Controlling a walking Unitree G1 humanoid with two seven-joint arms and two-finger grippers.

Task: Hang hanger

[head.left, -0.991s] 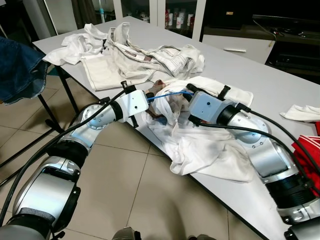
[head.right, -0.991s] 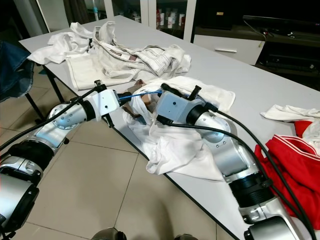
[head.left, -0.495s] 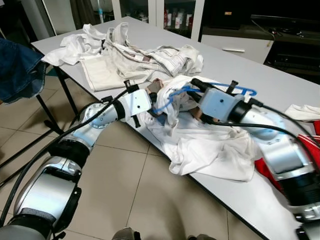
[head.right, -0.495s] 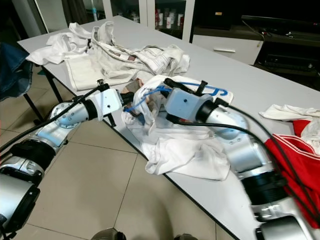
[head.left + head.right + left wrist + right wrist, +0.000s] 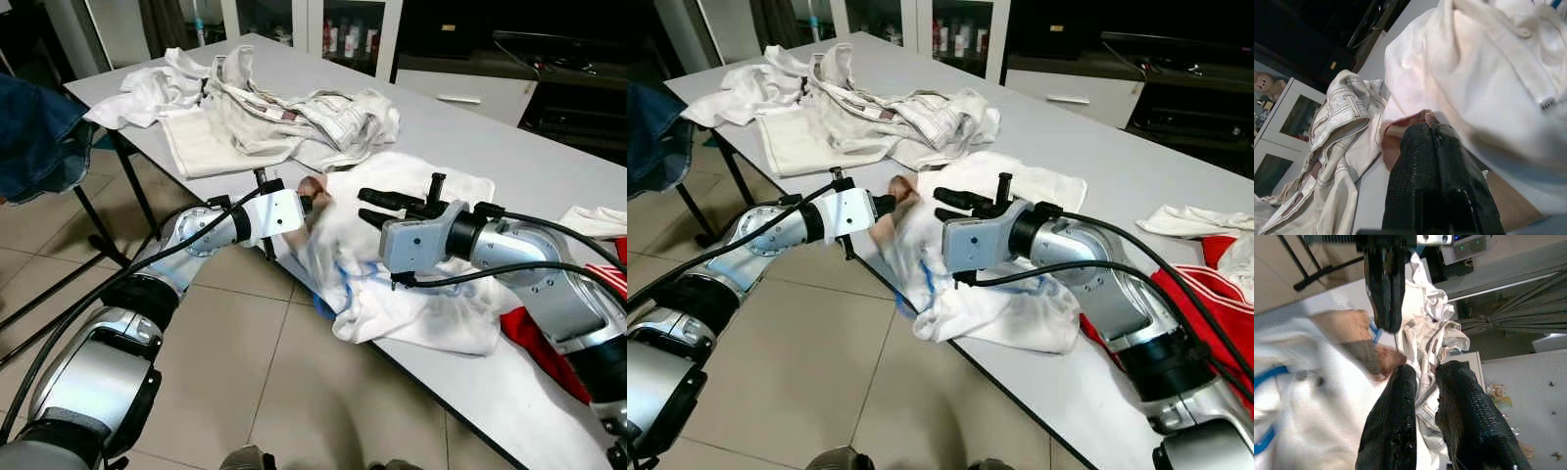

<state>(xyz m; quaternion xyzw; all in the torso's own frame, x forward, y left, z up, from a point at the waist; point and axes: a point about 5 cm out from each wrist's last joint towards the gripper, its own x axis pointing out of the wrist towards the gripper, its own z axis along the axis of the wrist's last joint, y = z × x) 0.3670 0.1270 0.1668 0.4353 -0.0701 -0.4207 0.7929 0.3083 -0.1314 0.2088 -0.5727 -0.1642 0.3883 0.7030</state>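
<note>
A: Step? Hanger [image 5: 326, 294] not hung yet. It lies inside the white shirt [image 5: 411, 294] at the table [image 5: 509, 166] edge; just blue bits peek out.

B: Left gripper [image 5: 312, 203]?

A: At the shirt's left side, fingers pressed together on a pinkish fold of its cloth [image 5: 1405, 128].

B: Right gripper [image 5: 370, 206]?

A: Above the shirt, fingers narrowly parted, empty. Next, I'd judge: find the hook, grip it, lift it free.
</note>
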